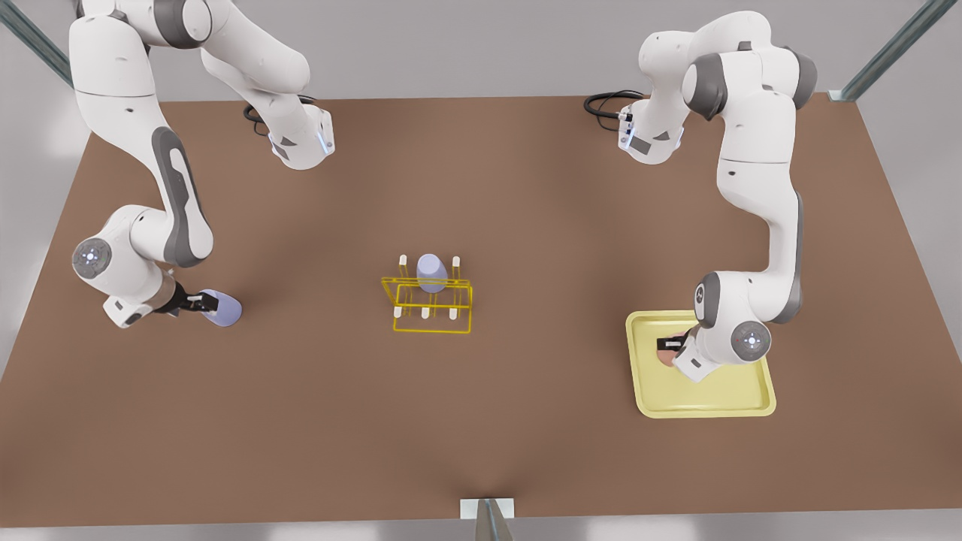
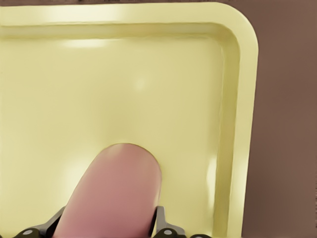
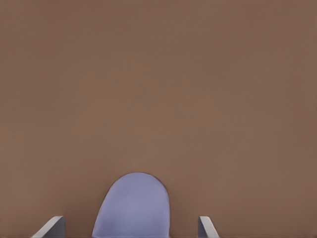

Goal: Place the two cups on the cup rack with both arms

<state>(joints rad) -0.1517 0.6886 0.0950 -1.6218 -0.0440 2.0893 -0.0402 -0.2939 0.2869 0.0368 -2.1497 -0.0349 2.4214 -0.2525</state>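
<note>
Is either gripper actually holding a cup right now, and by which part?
Left gripper is shut on the pink cup, gripped by its sides over the tray. Right gripper straddles the lavender cup, fingers apart from its sides: not held.

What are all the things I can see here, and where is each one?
Table: one, brown, under everything.
Cup rack: one, bright yellow wire with white-tipped pegs, mid-table.
Lavender cup on the rack: one, upside down over a back peg.
Lavender cup: one, on the table at the front view's left, between the right hand's fingers.
Pink cup: one, over the tray, in the left hand.
Tray: one, flat, pale yellow, at the front view's right.
Arms: two, white with grey joints.
Right hand: black, around the lavender cup, fingers apart.
Left hand: black, closed on the pink cup.
</note>
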